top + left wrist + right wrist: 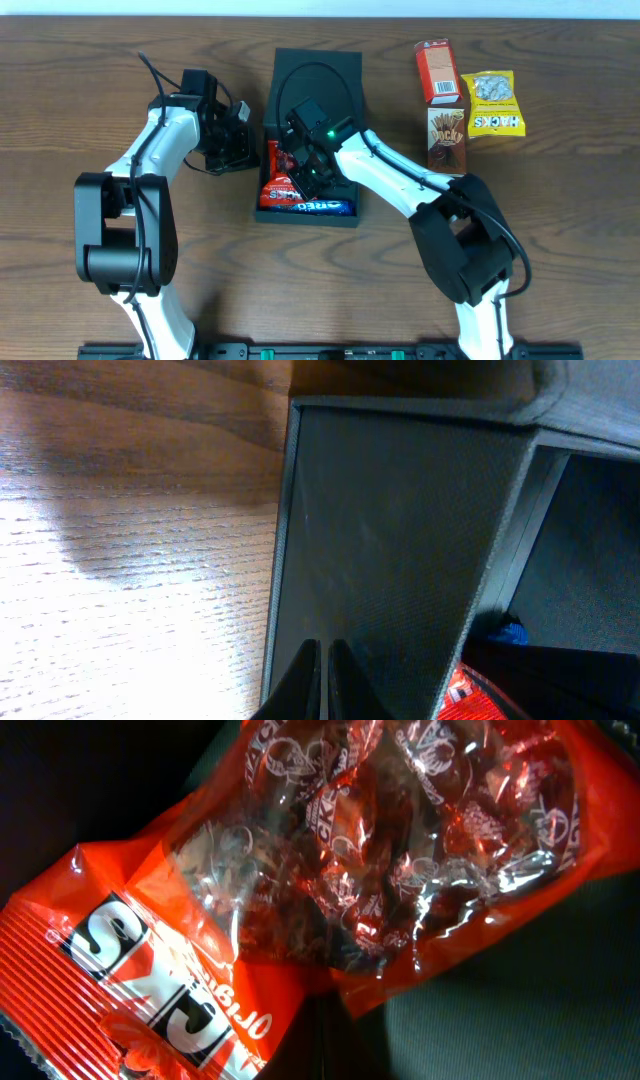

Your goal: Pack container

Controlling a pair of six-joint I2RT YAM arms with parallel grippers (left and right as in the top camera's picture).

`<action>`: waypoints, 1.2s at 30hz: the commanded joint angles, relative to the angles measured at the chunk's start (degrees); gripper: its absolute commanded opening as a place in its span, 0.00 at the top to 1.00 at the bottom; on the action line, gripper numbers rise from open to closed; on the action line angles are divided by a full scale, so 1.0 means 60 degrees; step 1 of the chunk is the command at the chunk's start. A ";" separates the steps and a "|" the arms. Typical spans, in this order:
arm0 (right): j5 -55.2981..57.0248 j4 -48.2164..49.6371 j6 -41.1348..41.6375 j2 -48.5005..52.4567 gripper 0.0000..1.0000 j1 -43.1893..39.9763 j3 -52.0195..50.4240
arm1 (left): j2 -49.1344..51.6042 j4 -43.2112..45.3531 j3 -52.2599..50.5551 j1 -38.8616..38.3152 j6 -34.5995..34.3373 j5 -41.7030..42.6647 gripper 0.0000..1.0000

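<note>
Overhead, the container (300,221) sits mid-surface (560,250), its lid flap (335,68) open on the far side. Inside it, a red snack bag (278,182) lies against the left wall and a blue Oreo pack (322,207) lies along the near wall. The right hand (303,170) hangs inside the container over the red bag. The left hand (238,140) sits just beside the container's left wall. Right of the container, well apart from it, lie an orange-red carton (437,72), a yellow snack bag (493,104) and a brown Pocky box (447,140).

Left wrist: the fingers (303,675) are drawn almost together against the container's dark wall, perhaps nipping its edge.

Right wrist: the red snack bag fills the frame over the container's dark floor, and I cannot tell the right hand's grip.
</note>
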 commanded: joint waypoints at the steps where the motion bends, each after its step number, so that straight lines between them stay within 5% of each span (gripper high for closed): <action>1: -0.0368 0.0095 0.0095 0.0142 0.99 0.0102 -0.0051 | 0.0076 0.0011 -0.0036 -0.0058 -0.0109 0.0120 0.94; 9: -0.0189 0.0124 0.0091 0.0102 0.99 0.0025 0.0069 | 0.0076 -0.0004 -0.0036 -0.0058 -0.0109 0.0117 0.94; 15: 0.0310 -0.1293 -0.0131 -0.0849 0.98 -0.0776 0.2055 | 0.0076 -0.0004 -0.0036 -0.0055 -0.0109 0.0106 0.94; 19: 0.3872 -0.1701 -0.0754 -0.1949 0.99 -0.2106 0.2747 | 0.0076 0.0029 -0.0036 -0.0036 -0.0106 0.0007 0.94; 24: 0.3825 -0.1927 -0.1089 -0.1821 0.98 -0.4586 0.2681 | 0.0076 0.0058 -0.0036 -0.0011 -0.0109 -0.0412 0.94; 25: 0.3639 -0.1898 -0.1089 -0.1676 0.96 -0.5060 0.2677 | 0.0076 0.0062 -0.0036 -0.0011 -0.0109 -0.0466 0.94; 27: 0.3351 -0.1639 -0.1096 -0.1286 0.47 -0.5996 0.2677 | 0.0076 0.0102 -0.0036 -0.0011 -0.0109 -0.0463 0.86; 29: 0.3304 -0.1381 -0.1399 -0.0911 0.16 -0.6524 0.2677 | 0.0076 0.0149 -0.0033 -0.0011 -0.0109 -0.0466 0.41; 32: 0.3319 -0.0922 -0.1847 -0.0364 0.01 -0.6969 0.2677 | 0.0076 0.0175 -0.0033 -0.0011 -0.0109 -0.0463 0.19; 36: 0.3315 -0.0066 -0.1716 0.0280 0.01 -0.7468 0.2677 | 0.0076 0.0175 -0.0033 -0.0011 -0.0109 -0.0459 0.09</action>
